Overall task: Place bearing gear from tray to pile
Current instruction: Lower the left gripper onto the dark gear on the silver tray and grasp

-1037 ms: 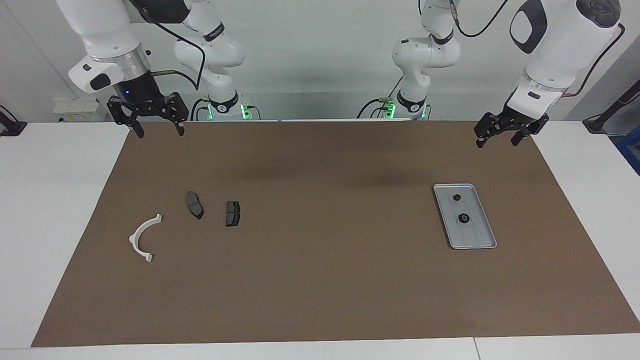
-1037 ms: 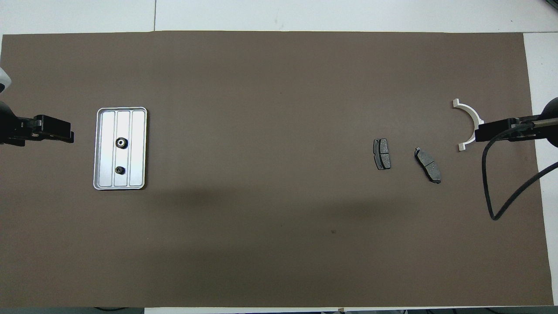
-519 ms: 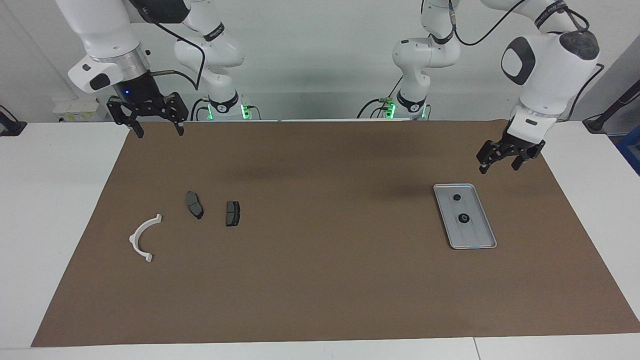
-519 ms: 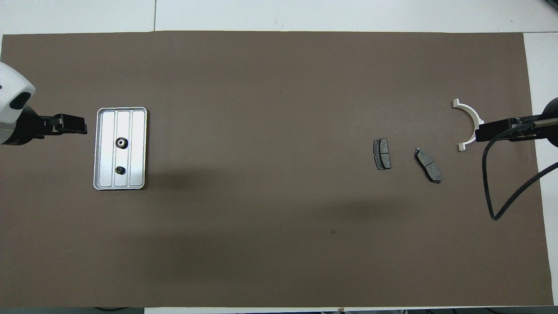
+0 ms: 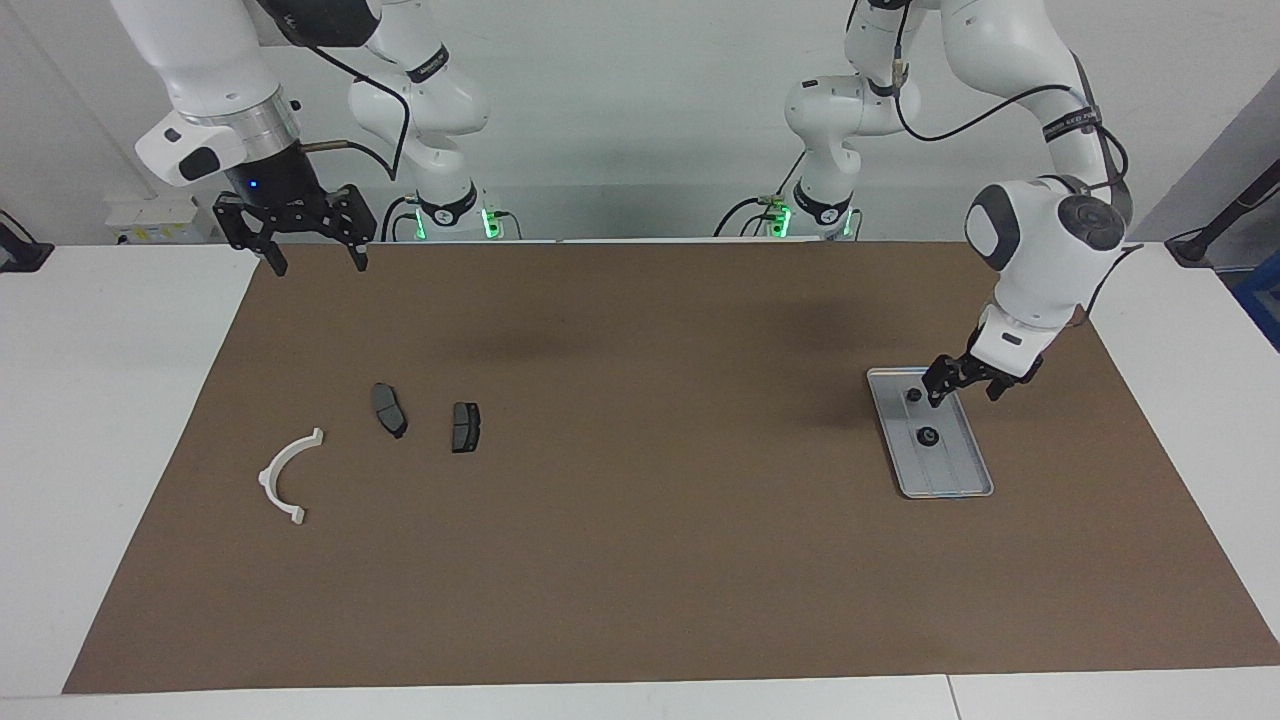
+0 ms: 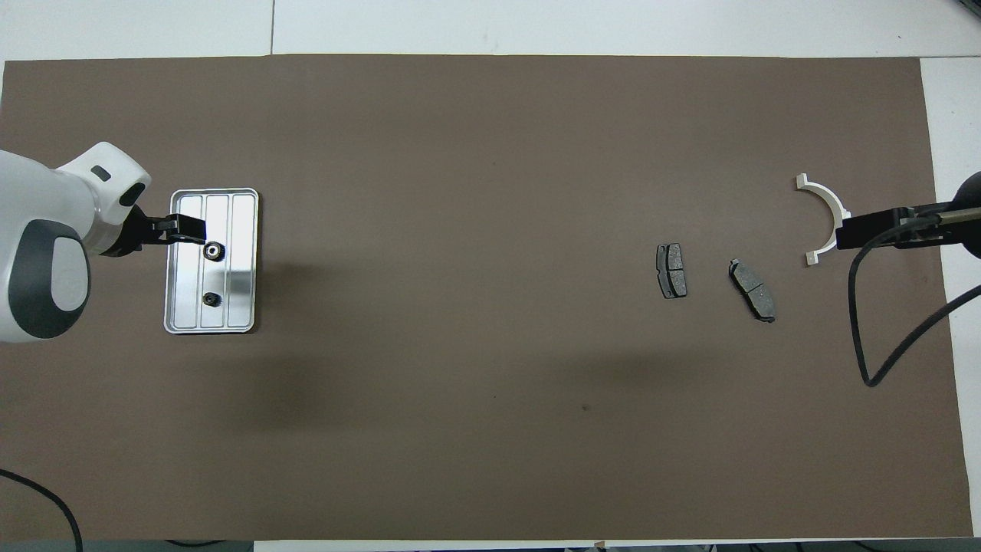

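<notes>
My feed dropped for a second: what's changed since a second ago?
The left gripper has come down from the mat's edge to just over the tray, open and empty. Both gears, the pads, the white bracket and the waiting right gripper stayed put.

No readable text, labels, brand names, nos. or signs on anything in either view. The dark bands on the white arm links carry small light marks, too small to read.
</notes>
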Controlling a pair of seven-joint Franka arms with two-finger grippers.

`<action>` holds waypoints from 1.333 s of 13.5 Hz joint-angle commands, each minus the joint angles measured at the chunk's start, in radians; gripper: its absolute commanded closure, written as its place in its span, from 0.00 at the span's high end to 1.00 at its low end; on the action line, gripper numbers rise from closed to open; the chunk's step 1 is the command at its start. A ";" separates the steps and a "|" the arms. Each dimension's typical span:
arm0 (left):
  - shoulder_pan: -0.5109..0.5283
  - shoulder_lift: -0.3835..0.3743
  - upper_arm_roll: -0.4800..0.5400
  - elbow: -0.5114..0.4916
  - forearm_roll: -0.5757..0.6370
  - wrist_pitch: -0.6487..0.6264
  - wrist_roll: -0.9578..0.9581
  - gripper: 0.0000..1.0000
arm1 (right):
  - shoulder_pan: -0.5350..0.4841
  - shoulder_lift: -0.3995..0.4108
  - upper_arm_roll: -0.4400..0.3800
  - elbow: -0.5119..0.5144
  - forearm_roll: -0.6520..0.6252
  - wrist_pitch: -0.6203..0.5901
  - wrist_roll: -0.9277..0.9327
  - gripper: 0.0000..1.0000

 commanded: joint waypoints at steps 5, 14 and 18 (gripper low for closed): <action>0.022 0.129 0.000 0.009 0.002 0.109 -0.023 0.78 | 0.000 -0.023 0.005 -0.017 0.009 0.001 0.006 1.00; -0.004 0.126 -0.003 -0.009 0.002 0.103 -0.103 0.70 | 0.000 -0.029 0.009 -0.016 0.009 0.001 0.004 1.00; -0.004 0.126 -0.005 -0.014 0.000 0.109 -0.104 0.65 | 0.003 -0.039 0.015 -0.012 0.011 0.002 0.001 1.00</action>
